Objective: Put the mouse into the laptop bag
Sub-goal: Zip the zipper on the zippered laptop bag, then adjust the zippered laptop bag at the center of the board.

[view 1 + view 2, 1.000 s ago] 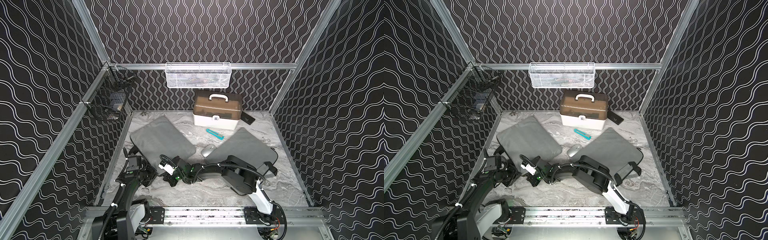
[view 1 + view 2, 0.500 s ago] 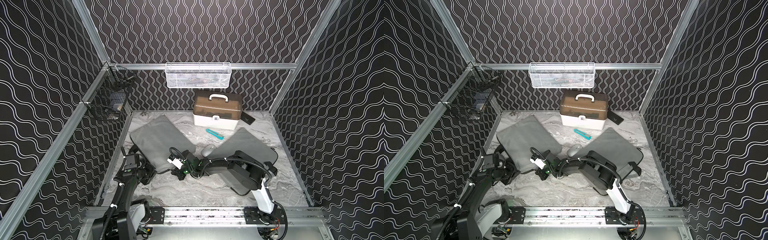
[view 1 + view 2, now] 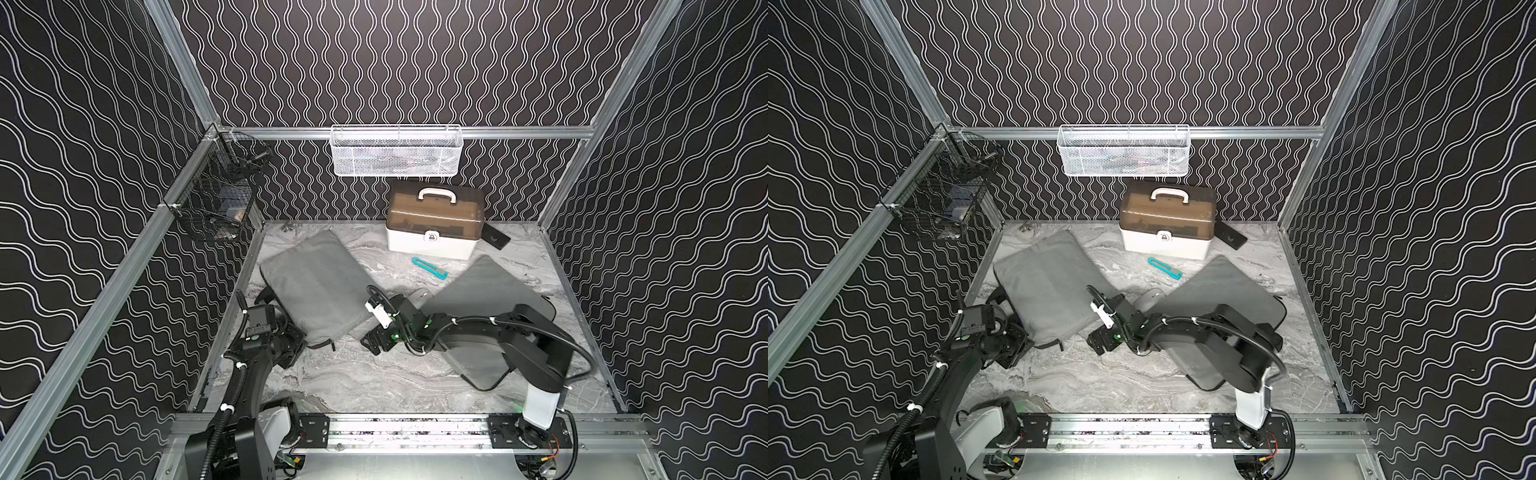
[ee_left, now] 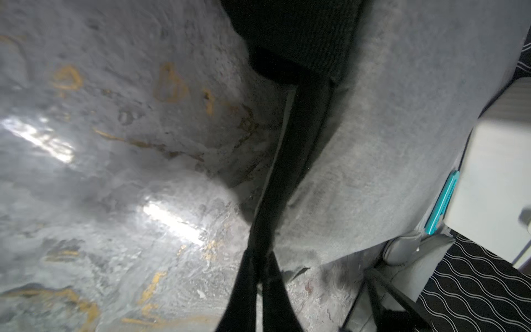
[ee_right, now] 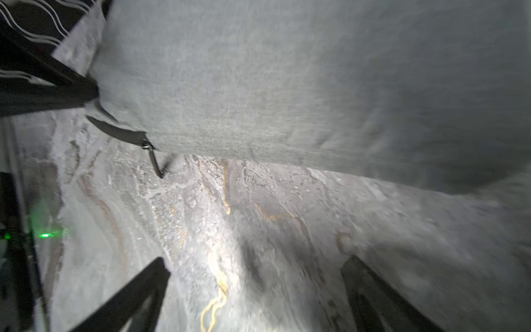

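A: What has the left gripper [image 4: 260,257] got?
B: It is pinched shut on a black strip [image 4: 298,138] along the edge of the bag [image 4: 388,129], at the corner nearest the left arm. The bag lies on the marble table [image 4: 115,172].
A: And the right gripper [image 5: 254,260]?
B: Spread wide, its fingers [image 5: 138,287] holding nothing. It hangs low over bare table, just beside the bag's near edge and facing it. A zipper pull [image 5: 147,147] trails from that edge onto the table.
A: Is the bag's mouth open?
B: I cannot tell from here.
A: Where is the mouse?
B: The mouse [image 3: 420,295] sits on the table, outside the bag, in the gap between it and a second bag [image 3: 494,286]. The right arm's wrist hides part of it in both top views. Neither gripper touches it.
A: That second bag?
B: Grey as well, lying under the right arm, angled the opposite way.
A: And farther back?
B: A teal cutter [image 3: 430,268] lies just past the mouse. Behind it a toolbox [image 3: 432,232], brown lid over white base, stands by the back wall. A white basket [image 3: 395,151] hangs on the rail above the toolbox; a black wire basket [image 3: 216,199] hangs in the rear left corner.
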`<state>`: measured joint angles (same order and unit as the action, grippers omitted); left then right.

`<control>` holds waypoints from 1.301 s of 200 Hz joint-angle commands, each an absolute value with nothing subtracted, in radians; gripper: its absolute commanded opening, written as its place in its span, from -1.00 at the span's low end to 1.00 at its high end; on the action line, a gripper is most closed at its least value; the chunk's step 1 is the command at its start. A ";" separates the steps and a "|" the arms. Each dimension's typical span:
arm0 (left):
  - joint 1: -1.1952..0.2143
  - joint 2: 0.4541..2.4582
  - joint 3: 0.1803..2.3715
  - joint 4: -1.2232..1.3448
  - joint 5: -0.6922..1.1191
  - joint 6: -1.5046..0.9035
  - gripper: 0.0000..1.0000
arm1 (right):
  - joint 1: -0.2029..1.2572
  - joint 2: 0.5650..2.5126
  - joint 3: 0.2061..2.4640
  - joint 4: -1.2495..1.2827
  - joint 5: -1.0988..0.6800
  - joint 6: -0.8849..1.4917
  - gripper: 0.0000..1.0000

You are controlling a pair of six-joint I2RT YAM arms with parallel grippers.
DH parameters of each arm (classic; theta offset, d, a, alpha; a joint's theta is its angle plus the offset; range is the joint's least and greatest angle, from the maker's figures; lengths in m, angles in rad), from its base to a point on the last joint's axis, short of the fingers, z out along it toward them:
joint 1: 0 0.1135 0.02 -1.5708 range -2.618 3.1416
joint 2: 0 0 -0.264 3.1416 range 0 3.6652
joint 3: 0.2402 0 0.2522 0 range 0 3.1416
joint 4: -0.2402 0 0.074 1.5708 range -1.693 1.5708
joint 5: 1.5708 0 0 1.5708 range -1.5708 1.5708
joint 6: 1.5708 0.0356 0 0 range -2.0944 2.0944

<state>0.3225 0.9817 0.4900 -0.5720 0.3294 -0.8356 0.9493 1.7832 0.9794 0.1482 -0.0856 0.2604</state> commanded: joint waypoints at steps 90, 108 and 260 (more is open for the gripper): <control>0.326 1.169 0.672 -0.588 0.041 -0.822 -1.00 | 0.773 1.642 0.927 0.047 0.140 0.542 1.00; 0.325 1.203 0.732 -0.617 -0.039 -0.822 -1.00 | 0.761 1.689 0.980 0.034 0.105 0.528 1.00; 0.026 1.007 0.759 -0.430 0.114 -0.810 0.63 | 0.726 1.193 0.650 -0.146 0.464 0.867 1.00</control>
<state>0.1223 1.0519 0.7963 -0.5381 0.0135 -0.8059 0.7277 1.3106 0.7376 -0.0902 0.3569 0.7025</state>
